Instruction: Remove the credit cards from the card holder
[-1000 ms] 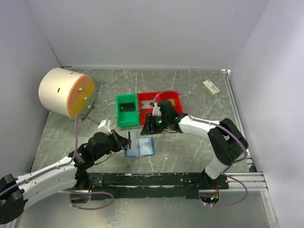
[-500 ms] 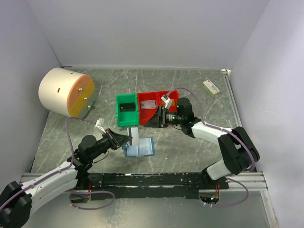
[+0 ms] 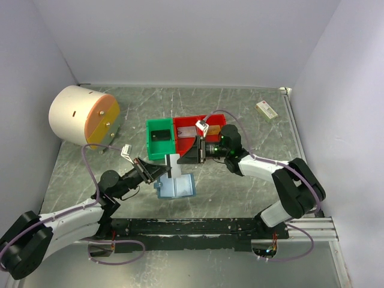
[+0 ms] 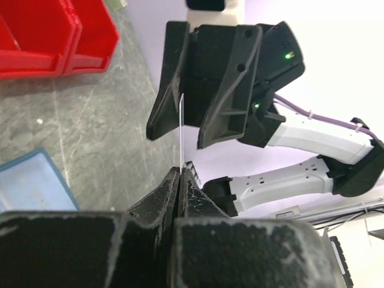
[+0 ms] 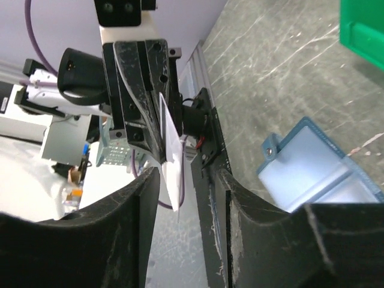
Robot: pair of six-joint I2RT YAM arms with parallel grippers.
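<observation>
My left gripper (image 3: pixel 166 171) is shut on a thin white credit card (image 3: pixel 174 164) and holds it flat above the table. In the left wrist view the card (image 4: pixel 180 132) shows edge-on, sticking out from my shut left gripper (image 4: pixel 179 171). My right gripper (image 3: pixel 191 155) is open and faces the left one, with the card's free end between its jaws, not clamped. In the right wrist view the card (image 5: pixel 171 153) reaches between the spread fingers of my right gripper (image 5: pixel 186 180). The blue card holder (image 3: pixel 176 186) lies open on the table below, also in the right wrist view (image 5: pixel 312 165).
A green bin (image 3: pixel 160 139) and a red bin (image 3: pixel 210 126) stand just behind the grippers. A large cream cylinder (image 3: pixel 81 116) lies at the back left. A small cream box (image 3: pixel 266 110) lies at the back right. The black rail (image 3: pixel 192 228) runs along the near edge.
My left gripper has lifted the white card off the holder and turned it flat. My right gripper rose and turned and has closed in, open, around the card's free end.
</observation>
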